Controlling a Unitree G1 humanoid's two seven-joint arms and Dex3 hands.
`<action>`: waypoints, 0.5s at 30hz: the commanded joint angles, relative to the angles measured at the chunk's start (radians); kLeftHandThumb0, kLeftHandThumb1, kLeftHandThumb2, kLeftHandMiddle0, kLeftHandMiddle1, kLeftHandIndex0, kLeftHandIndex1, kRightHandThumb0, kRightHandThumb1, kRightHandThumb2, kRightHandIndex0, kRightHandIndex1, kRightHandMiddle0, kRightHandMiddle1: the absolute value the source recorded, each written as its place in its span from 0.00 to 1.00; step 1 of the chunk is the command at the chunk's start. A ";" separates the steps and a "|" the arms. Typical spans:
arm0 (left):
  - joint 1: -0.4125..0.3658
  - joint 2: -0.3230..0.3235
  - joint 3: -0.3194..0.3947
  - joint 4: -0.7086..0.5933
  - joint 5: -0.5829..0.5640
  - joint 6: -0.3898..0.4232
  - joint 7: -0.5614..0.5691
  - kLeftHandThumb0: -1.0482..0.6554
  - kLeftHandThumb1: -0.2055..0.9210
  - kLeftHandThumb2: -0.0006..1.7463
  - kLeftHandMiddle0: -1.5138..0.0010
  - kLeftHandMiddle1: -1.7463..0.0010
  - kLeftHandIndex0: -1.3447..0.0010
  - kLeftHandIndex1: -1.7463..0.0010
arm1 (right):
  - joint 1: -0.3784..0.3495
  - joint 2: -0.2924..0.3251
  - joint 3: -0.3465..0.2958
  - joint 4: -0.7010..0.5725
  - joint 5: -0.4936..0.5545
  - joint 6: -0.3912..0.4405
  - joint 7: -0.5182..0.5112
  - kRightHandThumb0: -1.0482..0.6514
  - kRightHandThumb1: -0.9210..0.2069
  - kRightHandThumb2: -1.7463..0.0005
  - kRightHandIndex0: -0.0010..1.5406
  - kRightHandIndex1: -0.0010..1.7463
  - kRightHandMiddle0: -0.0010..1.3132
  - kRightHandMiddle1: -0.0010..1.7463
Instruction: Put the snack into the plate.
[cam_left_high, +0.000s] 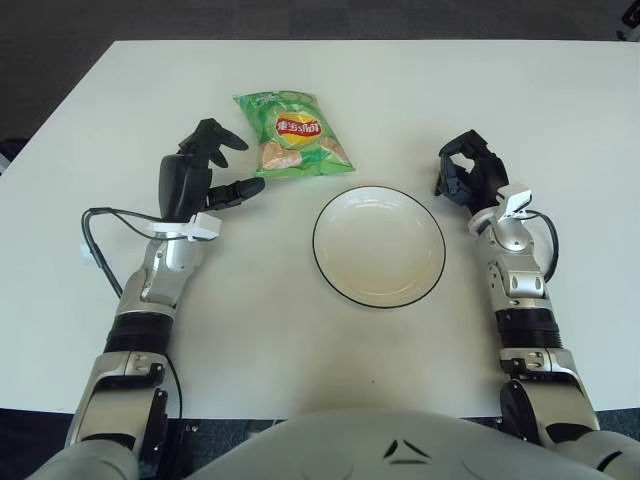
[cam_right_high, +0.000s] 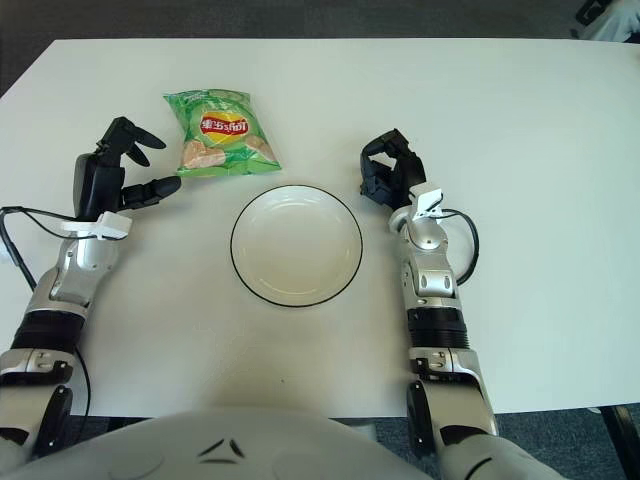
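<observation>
left eye: green snack bag (cam_left_high: 293, 134) flat on white table (cam_left_high: 560, 110), just behind plate (cam_left_high: 379, 246), not in it | left hand (cam_left_high: 203, 172) just left of bag, fingers only slightly spread, holding nothing | right eye: right hand (cam_right_high: 392, 169) right of plate, fingers curled, nothing held
</observation>
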 joint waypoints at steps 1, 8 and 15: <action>-0.079 0.042 -0.015 0.041 0.043 -0.035 0.056 0.40 1.00 0.15 0.52 0.07 0.65 0.16 | 0.136 0.042 0.018 0.115 -0.015 0.044 -0.001 0.39 0.21 0.52 0.63 1.00 0.27 1.00; -0.175 0.121 -0.044 0.110 0.101 -0.020 0.076 0.40 1.00 0.14 0.51 0.27 0.63 0.18 | 0.137 0.038 0.021 0.115 -0.017 0.038 0.003 0.39 0.21 0.52 0.63 1.00 0.27 1.00; -0.340 0.235 -0.146 0.260 0.266 -0.090 0.236 0.58 1.00 0.12 0.58 0.25 0.69 0.25 | 0.140 0.037 0.024 0.111 -0.018 0.036 0.005 0.39 0.21 0.52 0.62 1.00 0.26 1.00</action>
